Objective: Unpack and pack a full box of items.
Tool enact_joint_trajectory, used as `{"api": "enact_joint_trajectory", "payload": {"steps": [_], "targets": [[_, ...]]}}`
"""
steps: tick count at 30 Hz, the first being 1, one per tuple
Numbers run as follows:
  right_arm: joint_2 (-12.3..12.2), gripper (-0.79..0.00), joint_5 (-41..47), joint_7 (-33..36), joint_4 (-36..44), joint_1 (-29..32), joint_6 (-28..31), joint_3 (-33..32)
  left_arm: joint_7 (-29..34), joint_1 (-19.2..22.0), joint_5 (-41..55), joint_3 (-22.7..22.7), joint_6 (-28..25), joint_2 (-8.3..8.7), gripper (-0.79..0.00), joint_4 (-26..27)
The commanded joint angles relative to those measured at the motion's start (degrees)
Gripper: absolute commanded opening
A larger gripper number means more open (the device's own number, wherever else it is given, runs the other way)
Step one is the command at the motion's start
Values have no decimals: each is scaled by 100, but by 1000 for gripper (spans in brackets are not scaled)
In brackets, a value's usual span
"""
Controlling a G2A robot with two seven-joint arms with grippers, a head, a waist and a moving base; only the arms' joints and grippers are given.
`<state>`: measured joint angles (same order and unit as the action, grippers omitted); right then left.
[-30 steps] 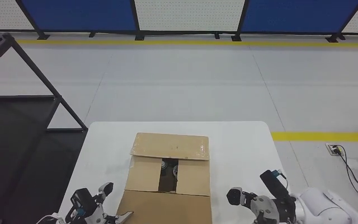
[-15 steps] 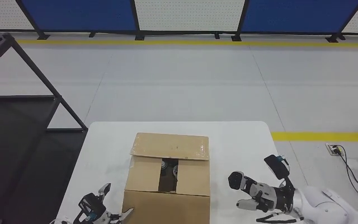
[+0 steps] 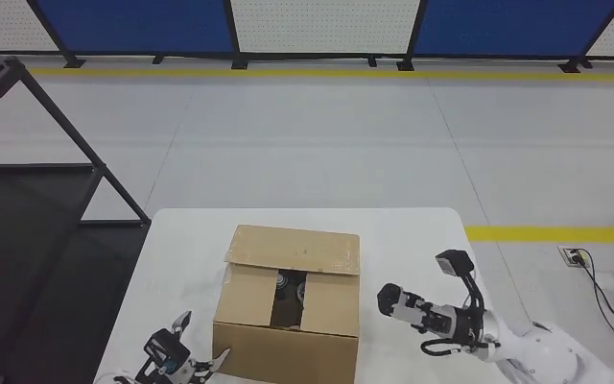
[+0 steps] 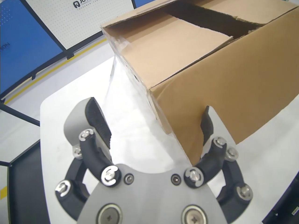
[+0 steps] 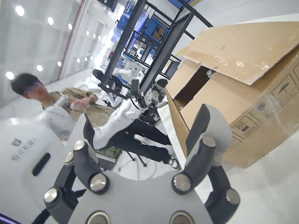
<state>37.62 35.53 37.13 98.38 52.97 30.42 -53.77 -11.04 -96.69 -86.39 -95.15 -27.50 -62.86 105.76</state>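
At lower centre of the top view, I see the box on the table, its flaps partly folded in with a dark gap between them. Left gripper, at lower left, is spread wide, with the box's near corner between its fingers. Right gripper, at lower right, is also spread wide, beside the box and holding nothing.

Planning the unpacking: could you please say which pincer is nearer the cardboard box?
Left. The left pincer straddles a corner of the box; the right pincer sits apart beside it.
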Motion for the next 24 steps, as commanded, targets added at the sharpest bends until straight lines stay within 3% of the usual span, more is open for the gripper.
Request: {"api": "enact_joint_trajectory", "payload": {"steps": [1, 10, 14, 20, 24], "targets": [[22, 0, 395, 168, -46, -67, -151, 29, -55, -45, 21, -45, -64, 8, 0, 17], [27, 0, 361, 173, -22, -57, -204, 32, -307, -301, 338, -204, -260, 22, 0, 164], [131, 0, 913, 288, -85, -218, -1186, 138, -377, -390, 540, -324, -395, 31, 0, 284], [481, 0, 2651, 819, -691, -812, -2566, 520, -755, -680, 1183, -649, -649, 35, 0, 496], [481, 0, 2651, 819, -691, -812, -2566, 520, -893, -923, 1965, -1013, -1002, 41, 0, 644]]}}
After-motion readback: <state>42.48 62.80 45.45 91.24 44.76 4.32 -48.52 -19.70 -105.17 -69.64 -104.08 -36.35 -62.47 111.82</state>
